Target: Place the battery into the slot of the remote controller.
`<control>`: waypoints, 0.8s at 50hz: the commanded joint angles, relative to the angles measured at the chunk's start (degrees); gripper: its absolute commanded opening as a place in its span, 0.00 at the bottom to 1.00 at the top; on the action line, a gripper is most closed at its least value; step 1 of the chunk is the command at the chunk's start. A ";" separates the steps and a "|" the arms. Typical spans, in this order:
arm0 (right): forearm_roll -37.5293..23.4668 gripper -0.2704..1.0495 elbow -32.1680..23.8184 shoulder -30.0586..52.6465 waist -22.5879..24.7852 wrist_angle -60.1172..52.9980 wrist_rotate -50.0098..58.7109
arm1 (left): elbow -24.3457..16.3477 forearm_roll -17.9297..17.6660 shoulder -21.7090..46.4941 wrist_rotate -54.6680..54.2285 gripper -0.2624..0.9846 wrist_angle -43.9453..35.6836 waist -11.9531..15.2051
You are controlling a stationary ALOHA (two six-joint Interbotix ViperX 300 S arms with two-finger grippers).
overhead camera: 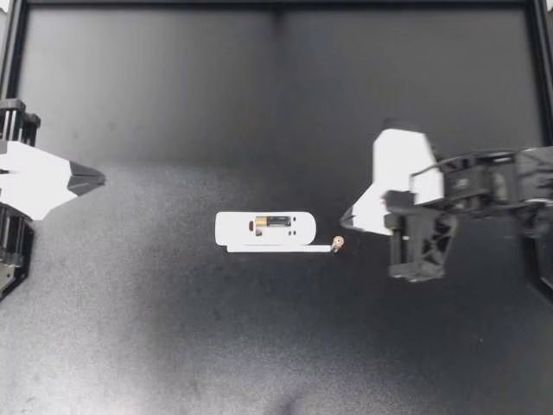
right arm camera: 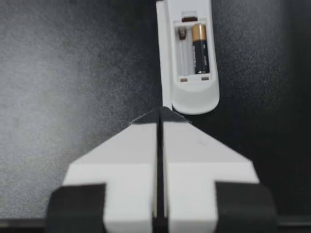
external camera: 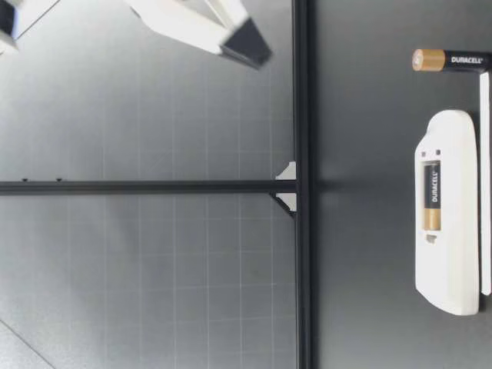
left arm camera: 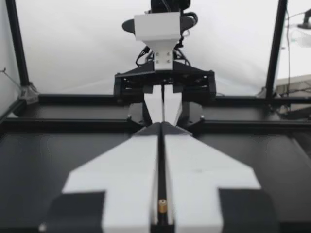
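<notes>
Both grippers are empty. My left gripper (overhead camera: 97,179) has its fingers together and sits far out at its own side of the tabletop (overhead camera: 173,328). My right gripper (overhead camera: 347,218) also has its fingers pressed together, with the tip just off the remote's end.

The remote (overhead camera: 242,229) lies flat mid-table, slot side up, with its long axis running from one arm toward the other. One cell (overhead camera: 275,222) is already seated. The bay beside it (right arm camera: 182,51) is empty with its spring showing, on the side toward a thin white strip (overhead camera: 281,249) that lies along the remote's edge. I judge the strip to be the slot cover.

The loose battery (overhead camera: 337,244) is at the strip's end, near my right gripper's tip and well apart from my left. In the low view it stands upright (external camera: 450,59), copper end up. Its long axis is therefore vertical, while the empty bay runs horizontally along the remote.

Judgement: the right arm is the nearer one. The battery is beside and below the tip, not between the fingers, so they must part first. The cell then needs laying over parallel to the seated one. I cannot tell polarity from here.

Print: both cells carry white lettering on a black band, legible in the low view. I do not transcribe it. I see no readable marks on the remote.
</notes>
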 commanded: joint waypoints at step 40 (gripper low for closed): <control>-1.23 0.57 -6.50 13.18 -0.26 7.29 -0.26 | -0.09 -0.09 0.70 0.09 0.09 -0.53 0.18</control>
